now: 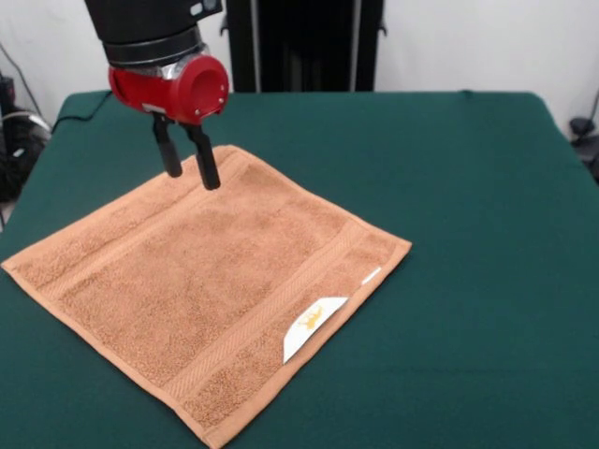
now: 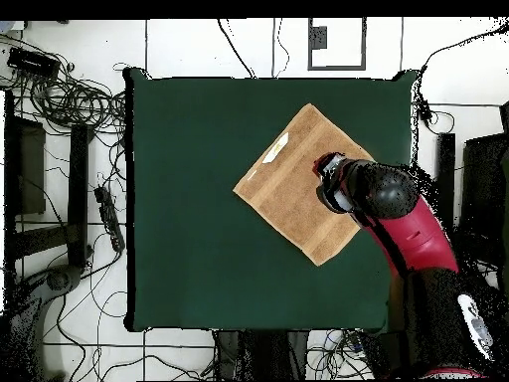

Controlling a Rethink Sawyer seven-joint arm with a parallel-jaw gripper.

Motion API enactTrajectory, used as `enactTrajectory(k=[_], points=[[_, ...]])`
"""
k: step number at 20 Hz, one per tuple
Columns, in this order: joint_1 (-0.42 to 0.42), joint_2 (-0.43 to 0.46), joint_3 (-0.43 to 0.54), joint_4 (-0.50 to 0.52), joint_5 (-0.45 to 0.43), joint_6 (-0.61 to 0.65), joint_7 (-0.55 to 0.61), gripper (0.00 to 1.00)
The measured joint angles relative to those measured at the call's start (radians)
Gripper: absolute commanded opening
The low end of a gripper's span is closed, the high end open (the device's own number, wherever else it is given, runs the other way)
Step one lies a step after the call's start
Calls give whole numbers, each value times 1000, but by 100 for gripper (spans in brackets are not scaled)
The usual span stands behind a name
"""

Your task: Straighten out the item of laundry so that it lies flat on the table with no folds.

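Towel (image 1: 201, 290) lies spread flat on the green surface (image 1: 468, 187), turned like a diamond, with no fold visible and all four edges showing. In the front view its near corner reaches the picture's bottom edge and its left corner sits close to the surface's left edge. A white label (image 1: 312, 325) with a yellow mark rests at the near right edge. The jaws (image 1: 187, 161) stand slightly parted with nothing between them, tips above the towel's far corner; they do not touch it. Bare green surface stretches wide to the right and far side.
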Motion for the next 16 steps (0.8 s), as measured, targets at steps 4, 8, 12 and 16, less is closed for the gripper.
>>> enactTrajectory(k=[4, 8, 12, 16], points=[[2, 0, -10, 4, 0, 0, 31, 100], [4, -1, -36, 7, -1, 0, 49, 100], [4, -5, -66, 10, -3, 0, 56, 100], [4, -11, -85, 17, -4, 0, 68, 100]])
